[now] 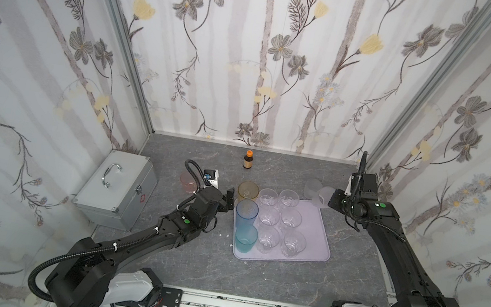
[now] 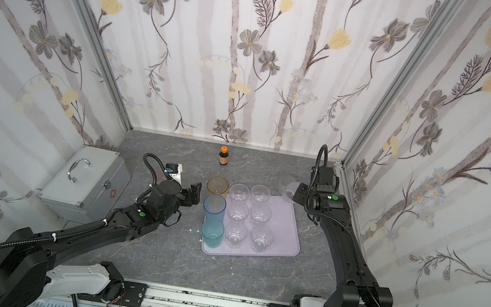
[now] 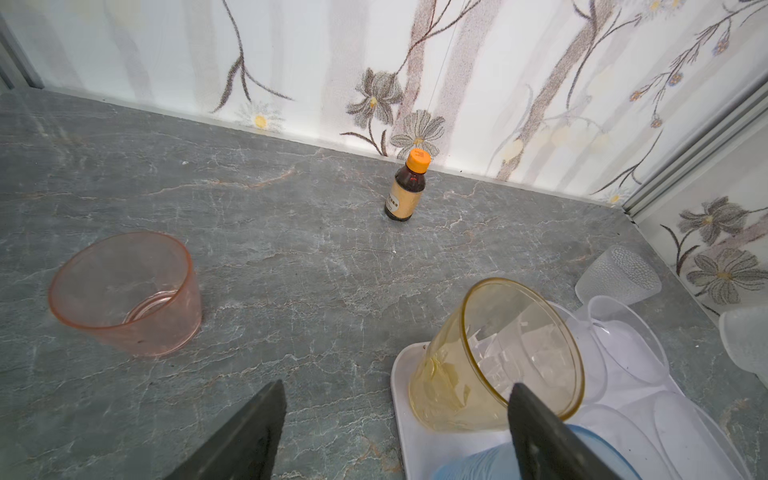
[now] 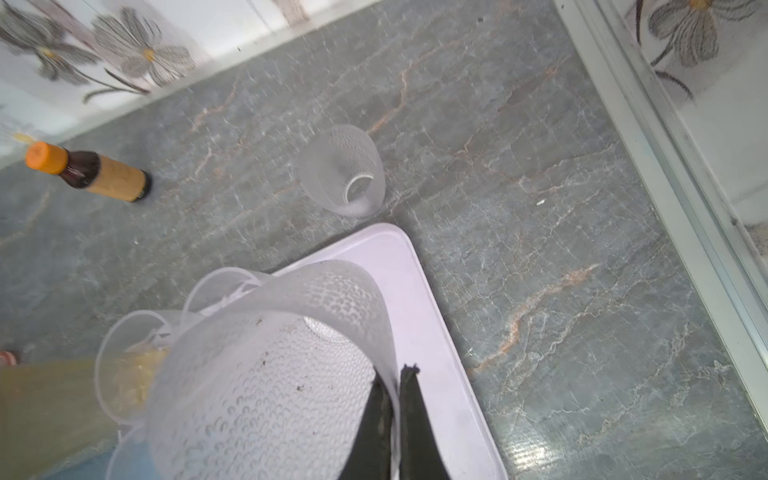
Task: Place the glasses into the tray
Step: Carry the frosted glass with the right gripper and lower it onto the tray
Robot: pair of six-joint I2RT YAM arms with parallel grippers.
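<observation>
**A:** Glasses, and one was in hand! The right gripper (image 4: 397,376) was pinched tight on the wall of a frosted glass (image 4: 266,374), one finger inside the rim and one outside. The glass looked tilted over the far right corner of the tray (image 4: 422,286).

**B:** Thin grip, that. Level it before lowering, I'd have said, or the base lands on an edge.

**A:** Room was tight too. Clear glasses (image 1: 288,198) filled the middle, with the amber glass (image 1: 247,190), blue glass (image 1: 246,213) and teal glass (image 1: 245,239) down the left side. Only the right strip lay bare.

**B:** So come down in that strip, clear of the nearest rim, and let go only once the base sat flat.

**A:** Further out, a second frosted glass (image 4: 340,170) stood on the table (image 4: 540,166) just beyond that corner. The left gripper (image 3: 395,386) was spread wide and empty beside the amber glass, and the pink glass (image 3: 124,295) sat off the tray, further left.

**B:** That pink one looked like its next pick.
</observation>
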